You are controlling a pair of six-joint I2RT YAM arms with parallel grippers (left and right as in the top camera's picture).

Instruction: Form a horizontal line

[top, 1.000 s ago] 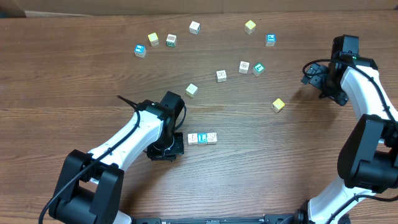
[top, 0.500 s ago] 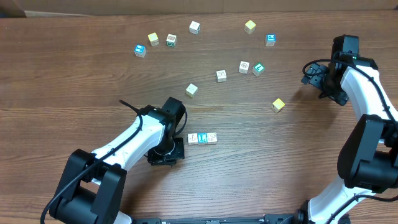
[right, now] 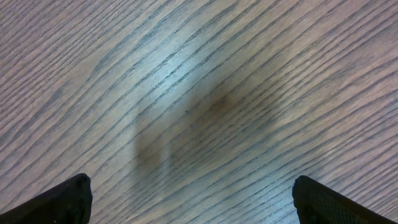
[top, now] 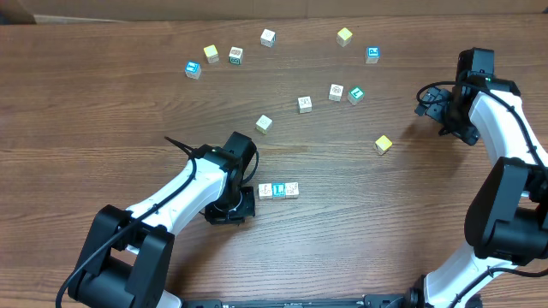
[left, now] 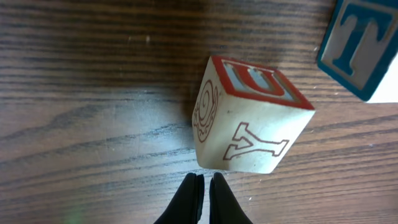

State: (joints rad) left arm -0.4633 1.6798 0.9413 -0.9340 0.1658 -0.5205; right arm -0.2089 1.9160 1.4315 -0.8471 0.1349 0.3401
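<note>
A short horizontal line [top: 279, 190] of three small letter cubes lies at the table's middle: a red-marked cube [top: 265, 190] on the left, a blue one [top: 279, 189] in the middle, a tan one [top: 292, 189] on the right. My left gripper [top: 240, 204] is shut and empty, low over the table just left of the row. In the left wrist view its tips [left: 205, 182] point at the red-lettered cube [left: 252, 118], with a sliver of wood between. The blue cube [left: 360, 43] sits beyond. My right gripper [top: 434, 104] hangs open over bare wood [right: 199, 205] at the far right.
Loose cubes are scattered across the far half: yellow ones [top: 383, 145] [top: 264, 124] [top: 211, 54] [top: 344, 36], pale ones [top: 305, 104] [top: 336, 91] [top: 268, 38] [top: 235, 56], and blue or teal ones [top: 193, 69] [top: 372, 55] [top: 356, 95].
My left arm has edged slightly to the right, toward the row. The cubes and the right arm have not moved.
</note>
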